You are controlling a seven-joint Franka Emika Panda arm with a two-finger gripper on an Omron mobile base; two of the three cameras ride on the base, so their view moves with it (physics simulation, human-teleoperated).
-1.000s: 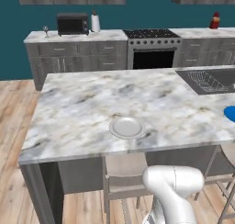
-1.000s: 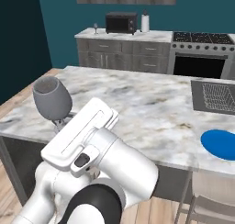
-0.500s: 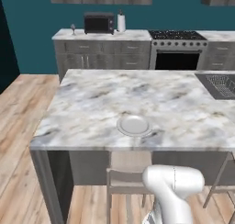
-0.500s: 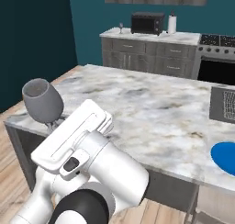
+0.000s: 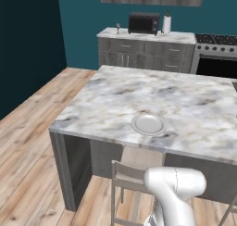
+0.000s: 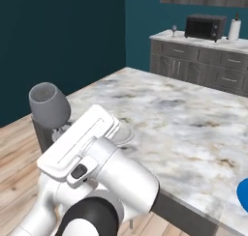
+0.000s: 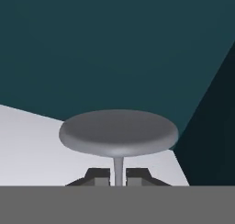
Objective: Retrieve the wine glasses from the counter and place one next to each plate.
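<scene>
One wine glass [image 6: 48, 104] is riding in your tool [image 7: 119, 175], whose tips are pinching together on the thin stem just below the round foot as the hand view is showing it, so the first pickup is looking done while the placing is not. You are carrying it upright beside the near corner of the island table [image 5: 176, 100], bowl mouth facing up in the right base view, long axis running vertically along the stem. Nothing is standing yet beside the pale grey-white plate [image 5: 148, 124], which is lying near the island's front edge, and the blue plate [image 6: 243, 195] is just peeking in at the right base view's edge. Far back, the second wine glass [image 5: 118, 27] is waiting on the short table [image 5: 139, 34] left of the microwave [image 5: 144, 23], so both placements and one more fetch are remaining, by my reading.
</scene>
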